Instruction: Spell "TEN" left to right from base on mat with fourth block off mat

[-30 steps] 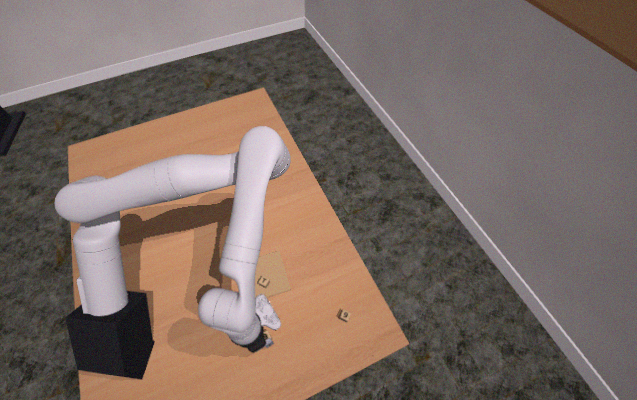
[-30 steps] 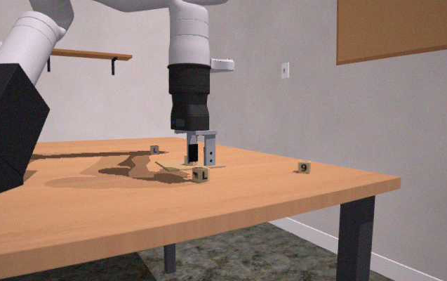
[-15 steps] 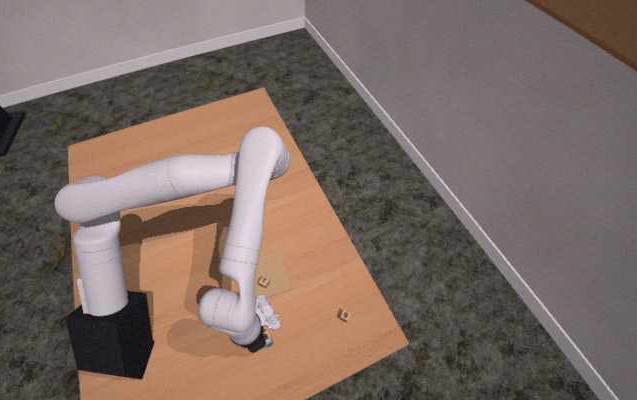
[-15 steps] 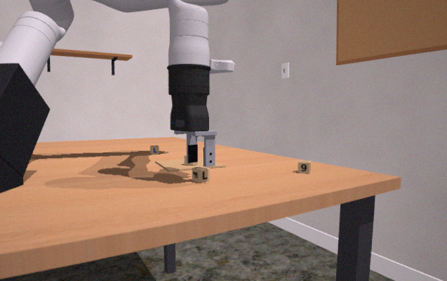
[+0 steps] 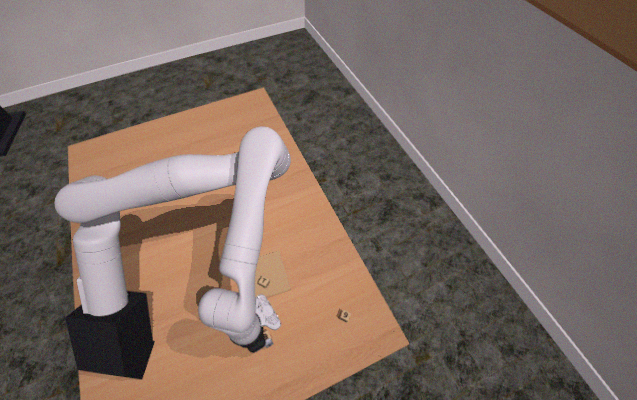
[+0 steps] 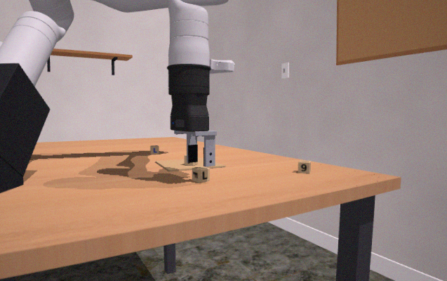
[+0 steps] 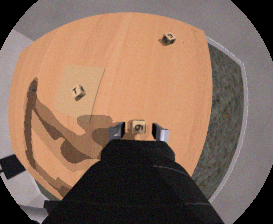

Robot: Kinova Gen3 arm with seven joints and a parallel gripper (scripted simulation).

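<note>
A block with a T on top lies flat on the tan mat, turned against its edges. My gripper is open, pointing down just above a second block off the mat. This block sits between the fingertips in the wrist view; its top mark looks like a 6 or 9, and L shows on one side. A third block lies off the mat, a 9 on one side. A fourth block shows a blue L on its side; its top is unreadable.
The wooden table has its right edge beyond the third block. The arm hides the fourth block and part of the mat in the top view. Arm shadows fall across the table and the mat's near corner.
</note>
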